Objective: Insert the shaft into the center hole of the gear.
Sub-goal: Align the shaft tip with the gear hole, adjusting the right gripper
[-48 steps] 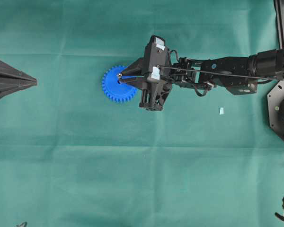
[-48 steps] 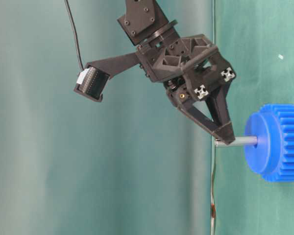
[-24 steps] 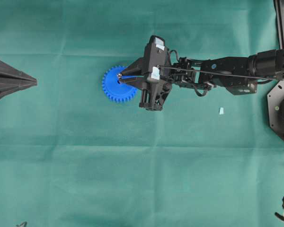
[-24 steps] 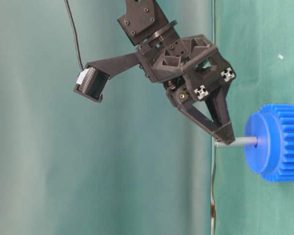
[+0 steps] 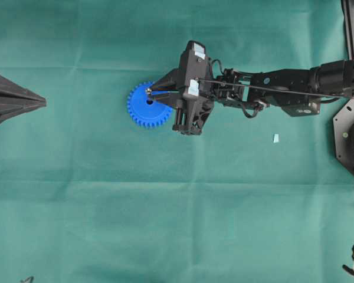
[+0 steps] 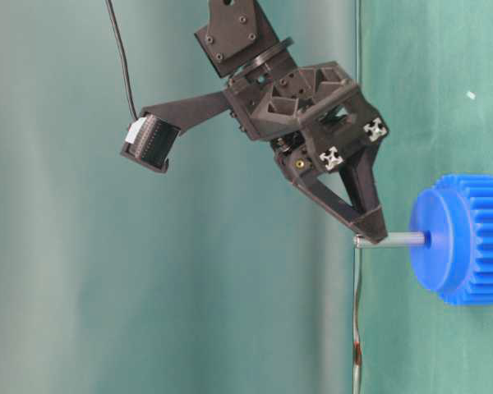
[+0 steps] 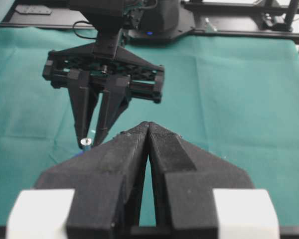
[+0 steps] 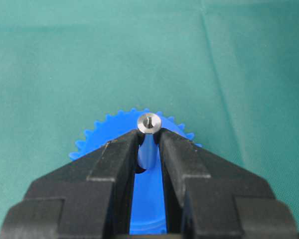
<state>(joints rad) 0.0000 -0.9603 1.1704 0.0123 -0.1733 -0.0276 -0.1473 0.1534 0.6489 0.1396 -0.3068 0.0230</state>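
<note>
Gripping the shaft (image 8: pixel 149 122) near its free end, the right gripper (image 5: pixel 152 94) is reaching in from the right of the overhead view, its jaws drawn nearly together with the pin pinched between the two black fingertips (image 8: pixel 120 149). In the right wrist view the shaft is showing end-on as a small shiny disc just above the fingertips, with the blue gear (image 8: pixel 114 130) lying behind and below it. In the table-level view the shaft (image 6: pixel 392 240) is standing square to the flat face of the gear (image 6: pixel 464 240), its far end meeting the middle of that face where the center hole lies; the hole itself shows as a dark spot at the pin's end there, and how deep the pin is sitting cannot be told. The gear (image 5: pixel 143 109) is lying flat on the green cloth of the desk (image 5: pixel 165 212), left of the middle in the overhead view, partly covered by the gripper. The left gripper (image 5: pixel 42 102) is hanging well apart at the left edge of the overhead view, its jaws pressed together at the tips and holding nothing, as the left wrist view also shows (image 7: pixel 148 127). A small pale blue fleck (image 5: pixel 276 138) is lying on the cloth to the right, below the right arm.
</note>
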